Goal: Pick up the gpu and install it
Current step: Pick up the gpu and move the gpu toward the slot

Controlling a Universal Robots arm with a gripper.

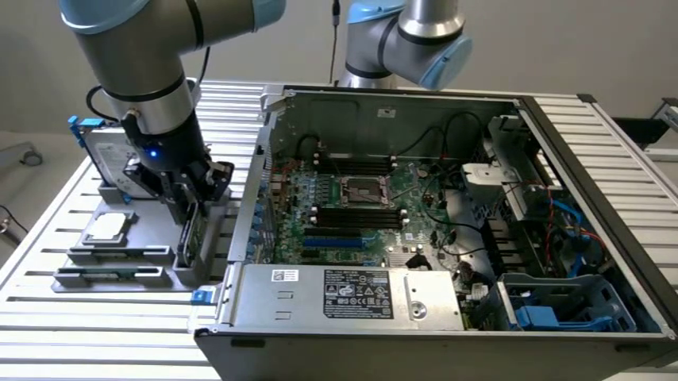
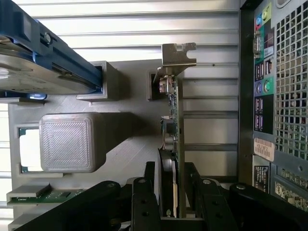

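The thin green circuit-board gpu (image 2: 176,115) with its black cover and silver end bracket is seen standing on edge in the grey plastic holder (image 2: 130,139), beside the open black computer case (image 1: 593,159). The black gripper (image 2: 171,169) is positioned over it, its jaws spread on either side of the card.

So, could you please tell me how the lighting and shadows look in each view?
Exterior view: soft, even light on the table, the computer case darker inside toward that view's right. Wrist view: the gripper is nearly black, the gpu catches light on its bracket, the grey block casts a soft shadow.
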